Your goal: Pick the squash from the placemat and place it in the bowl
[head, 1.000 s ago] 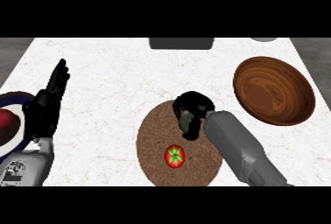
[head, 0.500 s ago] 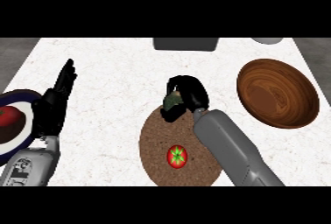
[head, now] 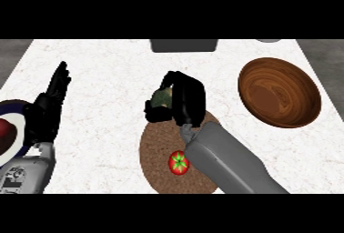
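My right hand (head: pixel 185 97) has its fingers curled round the squash (head: pixel 161 97) at the placemat's (head: pixel 158 150) far edge. I'd carry it level rightward, over the bowl (head: pixel 269 98), before opening.

I lift the squash (head: pixel 161 96) in my right hand (head: pixel 188 101) up off the placemat (head: pixel 158 150), now over its far edge.

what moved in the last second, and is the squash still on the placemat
The right hand, curled round the squash, moved away from the robot and slightly left. It carried the squash from above the placemat to its far edge, not yet toward the bowl. Whether it has lifted clear cannot be told. The bowl, the tomato on the placemat and the open left hand stayed put.
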Available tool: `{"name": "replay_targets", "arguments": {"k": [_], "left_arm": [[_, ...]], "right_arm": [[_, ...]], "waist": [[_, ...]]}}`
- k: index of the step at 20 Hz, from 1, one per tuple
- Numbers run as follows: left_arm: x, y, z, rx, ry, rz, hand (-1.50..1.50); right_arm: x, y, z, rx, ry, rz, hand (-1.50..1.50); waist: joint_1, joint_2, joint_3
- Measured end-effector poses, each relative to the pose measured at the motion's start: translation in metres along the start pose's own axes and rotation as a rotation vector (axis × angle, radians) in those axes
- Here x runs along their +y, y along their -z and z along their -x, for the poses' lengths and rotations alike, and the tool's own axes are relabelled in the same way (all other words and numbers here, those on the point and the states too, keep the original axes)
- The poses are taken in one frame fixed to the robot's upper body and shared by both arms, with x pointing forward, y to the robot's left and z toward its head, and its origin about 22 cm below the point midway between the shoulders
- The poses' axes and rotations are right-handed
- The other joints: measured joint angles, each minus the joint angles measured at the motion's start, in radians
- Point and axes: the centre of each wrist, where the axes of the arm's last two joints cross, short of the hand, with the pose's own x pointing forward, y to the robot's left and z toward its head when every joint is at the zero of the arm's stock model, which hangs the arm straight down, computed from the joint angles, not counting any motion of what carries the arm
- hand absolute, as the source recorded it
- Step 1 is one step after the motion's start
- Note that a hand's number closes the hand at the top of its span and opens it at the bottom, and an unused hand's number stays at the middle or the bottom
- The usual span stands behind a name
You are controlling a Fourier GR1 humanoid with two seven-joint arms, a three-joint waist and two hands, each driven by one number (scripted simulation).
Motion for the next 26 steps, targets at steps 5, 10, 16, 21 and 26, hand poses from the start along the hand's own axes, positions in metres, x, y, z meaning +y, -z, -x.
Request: {"name": "replay_targets", "arguments": {"k": [5,10,16,21,26], "left_arm": [[0.004,-0.007,-0.002,-0.012,-0.008,-0.003,0.0],[0.001,0.0,-0.003,-0.014,-0.009,-0.004,0.0],[0.0,-0.002,-0.003,-0.019,-0.012,0.0,0.0],[-0.001,-0.003,-0.005,-0.024,-0.016,0.008,0.0],[-0.006,-0.003,-0.01,-0.034,-0.015,0.017,0.0]], "right_arm": [[-0.03,-0.012,-0.004,0.04,0.016,0.132,1.5],[-0.067,-0.005,0.027,0.09,0.044,0.26,1.5],[-0.107,0.009,0.08,0.131,0.053,0.38,1.5],[-0.13,0.032,0.127,0.153,-0.051,0.469,1.5],[-0.153,0.059,0.177,0.2,-0.213,0.518,1.5]], "waist": [[0.0,0.012,0.001],[0.003,0.022,0.002],[0.013,0.026,0.002],[0.02,0.029,0.003],[0.03,0.032,0.003]]}}
